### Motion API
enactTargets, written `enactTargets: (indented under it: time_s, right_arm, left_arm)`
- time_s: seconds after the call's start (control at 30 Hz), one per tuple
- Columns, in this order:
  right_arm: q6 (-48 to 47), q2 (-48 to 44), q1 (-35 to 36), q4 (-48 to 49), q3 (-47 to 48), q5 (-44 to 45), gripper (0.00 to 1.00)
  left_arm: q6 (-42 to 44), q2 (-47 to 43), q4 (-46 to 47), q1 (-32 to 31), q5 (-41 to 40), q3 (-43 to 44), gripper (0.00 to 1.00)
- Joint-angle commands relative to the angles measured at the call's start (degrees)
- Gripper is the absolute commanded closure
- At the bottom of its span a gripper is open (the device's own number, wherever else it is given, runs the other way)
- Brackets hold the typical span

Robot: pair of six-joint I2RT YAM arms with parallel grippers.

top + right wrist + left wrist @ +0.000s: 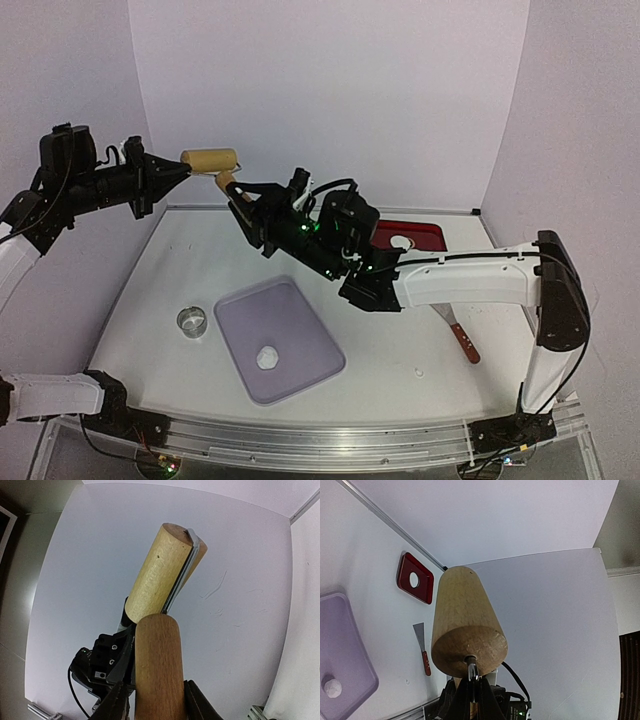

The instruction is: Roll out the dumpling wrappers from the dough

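High above the desk point(420, 345), my left pincer point(472, 682) is clenched on the metal end pin of the roller point(465, 625), while my right pincer point(157, 702) grasps its wooden handle. Down below, the dough point(267, 355) lump sits on the purple tray point(305, 325).

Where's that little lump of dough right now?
In the overhead view, the dough lump lies on the purple tray near the table's middle, toward the tray's near edge, with the metal ring cutter off to its left.
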Motion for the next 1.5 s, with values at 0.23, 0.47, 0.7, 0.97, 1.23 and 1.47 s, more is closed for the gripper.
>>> enactTargets:
  time_s: [0.23, 0.47, 0.7, 0.97, 1.23, 1.47]
  right_arm:
    - [1.19, -2.06, -0.01, 6.85, 0.7, 0.89, 0.66]
    - [1.52, -1.46, 0.01, 6.87, 1.35, -0.37, 0.61]
    - [1.76, -0.91, -0.01, 6.84, 1.84, -0.94, 0.64]
    - [2.23, -0.7, -0.1, 6.57, 1.87, -0.94, 0.84]
    - [1.45, -3.47, -0.28, 2.81, -0.62, -0.22, 1.0]
    - [-0.55, -13.44, -2.49, -10.83, -8.37, 2.04, 1.0]
  left_arm:
    - [0.64, -0.92, 3.1, -0.27, 0.86, 1.14, 1.0]
    - [0.08, -0.51, 4.61, -0.28, 0.45, 0.48, 1.0]
    - [-0.66, -0.55, 5.82, -0.29, 0.59, -0.72, 1.0]
    - [-0.64, -0.26, 6.34, -0.28, 1.26, -1.5, 1.0]
    - [2.3, -0.42, 2.26, -0.31, -0.24, -0.48, 0.63]
    - [10.06, -2.63, -11.0, -0.23, -5.61, 1.14, 0.36]
